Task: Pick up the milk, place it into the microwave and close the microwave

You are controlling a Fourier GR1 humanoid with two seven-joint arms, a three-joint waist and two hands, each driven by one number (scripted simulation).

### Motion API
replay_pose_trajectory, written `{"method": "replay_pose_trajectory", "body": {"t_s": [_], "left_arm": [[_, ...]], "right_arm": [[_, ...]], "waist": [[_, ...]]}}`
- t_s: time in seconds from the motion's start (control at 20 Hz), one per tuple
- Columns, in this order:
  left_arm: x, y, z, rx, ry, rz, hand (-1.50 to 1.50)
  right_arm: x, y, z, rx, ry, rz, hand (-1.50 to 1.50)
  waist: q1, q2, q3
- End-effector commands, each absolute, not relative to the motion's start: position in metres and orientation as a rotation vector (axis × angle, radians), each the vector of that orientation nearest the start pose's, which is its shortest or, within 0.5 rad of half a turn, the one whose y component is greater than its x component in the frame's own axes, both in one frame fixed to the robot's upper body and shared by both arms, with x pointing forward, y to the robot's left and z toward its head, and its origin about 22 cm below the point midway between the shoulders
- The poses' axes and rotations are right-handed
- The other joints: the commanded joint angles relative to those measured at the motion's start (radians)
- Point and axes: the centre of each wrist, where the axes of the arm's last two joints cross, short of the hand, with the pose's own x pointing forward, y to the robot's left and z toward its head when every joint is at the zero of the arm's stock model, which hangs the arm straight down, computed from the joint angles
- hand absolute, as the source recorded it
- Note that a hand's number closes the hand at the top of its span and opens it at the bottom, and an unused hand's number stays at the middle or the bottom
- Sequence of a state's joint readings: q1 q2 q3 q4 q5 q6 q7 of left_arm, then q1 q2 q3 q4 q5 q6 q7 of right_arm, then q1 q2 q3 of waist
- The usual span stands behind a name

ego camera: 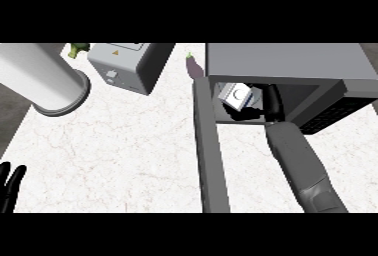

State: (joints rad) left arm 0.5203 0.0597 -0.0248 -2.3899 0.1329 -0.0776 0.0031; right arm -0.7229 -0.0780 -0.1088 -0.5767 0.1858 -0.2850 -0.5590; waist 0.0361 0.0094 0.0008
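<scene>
The milk [236,95], a small white carton with a blue mark, is inside the open microwave [288,60] at the upper right, near the cavity's left side. My right forearm reaches in from the lower right. My right hand [260,111] is curled round the carton's right and near sides and partly hides it. The microwave door [210,160] stands wide open, seen edge-on as a long grey bar running toward me. At the lower left edge my left hand [10,186] rests open, fingers up.
A grey-and-white toaster-like box [125,65] stands at the back centre-left. A purple eggplant [194,66] lies just left of the microwave. A large white cylinder [44,80] lies at the back left, with a green item [76,49] behind it.
</scene>
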Motion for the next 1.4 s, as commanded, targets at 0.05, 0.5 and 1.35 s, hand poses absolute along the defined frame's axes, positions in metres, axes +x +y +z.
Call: {"method": "replay_pose_trajectory", "body": {"t_s": [0.05, 0.5, 1.35], "left_arm": [[0.103, 0.255, 0.104, 0.027, -1.915, 0.019, -1.5], [0.109, 0.261, 0.114, 0.043, -1.922, -0.027, -1.5], [0.113, 0.255, 0.108, 0.069, -1.906, -0.079, -1.5]], "right_arm": [[0.422, -0.2, 0.014, -0.457, -1.789, 0.284, 1.5], [0.431, -0.229, 0.025, -0.844, -1.85, 0.256, 1.5], [0.446, -0.196, 0.044, -0.709, -1.792, 0.522, -1.5]], "waist": [[0.023, 0.006, 0.0], [0.053, 0.023, 0.002], [0.061, 0.028, 0.002]]}}
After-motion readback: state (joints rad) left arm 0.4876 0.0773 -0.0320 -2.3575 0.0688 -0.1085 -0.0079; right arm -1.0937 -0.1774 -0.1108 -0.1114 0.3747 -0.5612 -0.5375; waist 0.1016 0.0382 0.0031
